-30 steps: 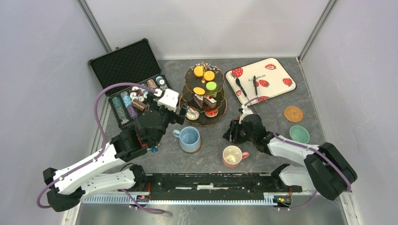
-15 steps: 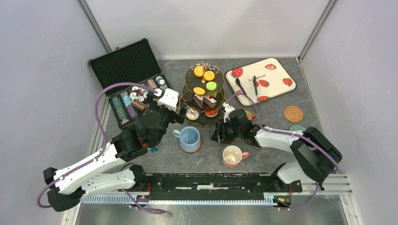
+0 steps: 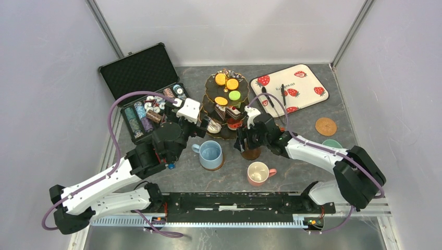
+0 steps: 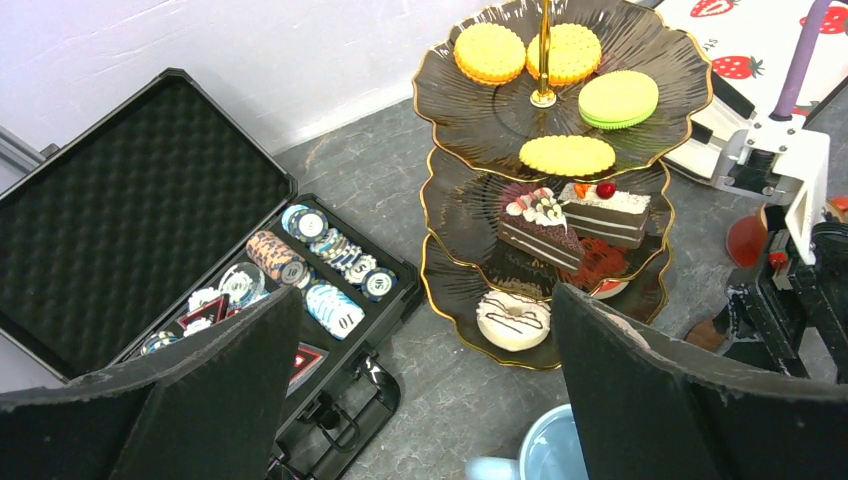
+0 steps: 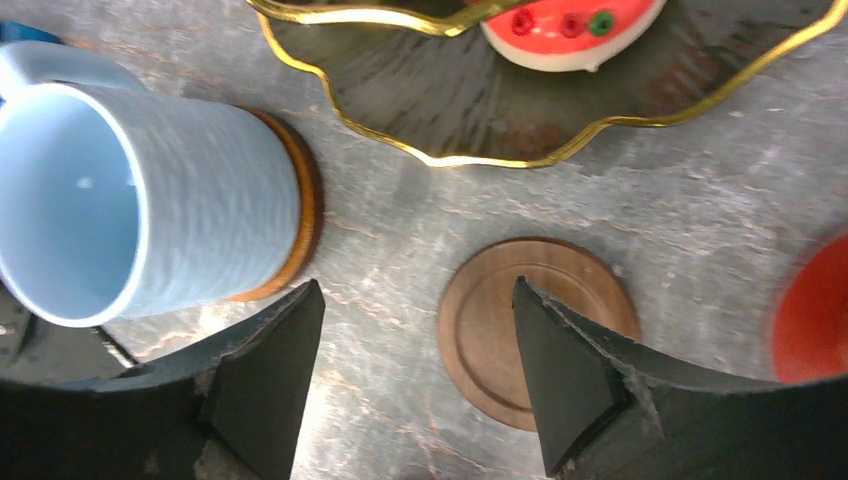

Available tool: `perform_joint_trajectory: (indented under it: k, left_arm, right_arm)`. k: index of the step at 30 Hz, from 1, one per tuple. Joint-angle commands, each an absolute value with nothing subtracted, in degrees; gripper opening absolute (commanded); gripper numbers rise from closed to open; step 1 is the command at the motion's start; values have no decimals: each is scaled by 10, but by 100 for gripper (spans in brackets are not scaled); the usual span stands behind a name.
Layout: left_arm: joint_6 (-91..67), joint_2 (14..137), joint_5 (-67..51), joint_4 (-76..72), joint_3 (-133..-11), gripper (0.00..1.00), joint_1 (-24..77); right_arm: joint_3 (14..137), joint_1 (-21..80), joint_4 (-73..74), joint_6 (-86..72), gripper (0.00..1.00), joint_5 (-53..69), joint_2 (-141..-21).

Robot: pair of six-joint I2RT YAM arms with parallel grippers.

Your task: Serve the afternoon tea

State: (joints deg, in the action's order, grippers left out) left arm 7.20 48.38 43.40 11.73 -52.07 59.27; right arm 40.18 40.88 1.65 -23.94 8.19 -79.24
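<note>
The dark three-tier gold-rimmed stand [image 3: 226, 101] holds macarons, cake slices and a white donut [image 4: 512, 320]. The blue mug [image 3: 211, 154] stands on a coaster [image 5: 303, 210] in front of it. A brown wooden coaster [image 3: 252, 153] lies flat on the table to the right of that mug. My right gripper [image 3: 241, 141] hovers open and empty just above it, with one finger over the coaster [image 5: 500, 330]. The pink mug [image 3: 258, 173] stands nearer the arms. My left gripper [image 3: 203, 129] is open and empty, high up between the poker-chip case and the stand.
The open black poker-chip case [image 3: 146, 99] sits at the back left. A strawberry tray [image 3: 299, 86] with two dark utensils sits at the back right. A woven coaster [image 3: 326, 126] and the green mug [image 3: 332, 143] are to the right. A red round thing [image 5: 815, 315] lies beside the wooden coaster.
My right gripper has swung left towards the front of the stand. The brown wooden coaster now shows flat on the table under it. The left arm has barely moved.
</note>
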Motion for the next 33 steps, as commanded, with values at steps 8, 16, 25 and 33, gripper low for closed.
perform_joint_trajectory:
  k: [8,16,25,33]
  left_arm:
    - [97,499,451,87,-519,100,587]
    - [93,508,442,84,-518,100,577]
    - [93,512,442,84,-517,100,571]
    - [89,516,435,88,-522,100,564]
  right_arm:
    - [412,410,59,-183,78,54,-825]
    - [434,426,22,-218,76,105,-884]
    - [431,454,-38,-254,73,171,-906]
    - [426,461,-92,-279,72,186,-922]
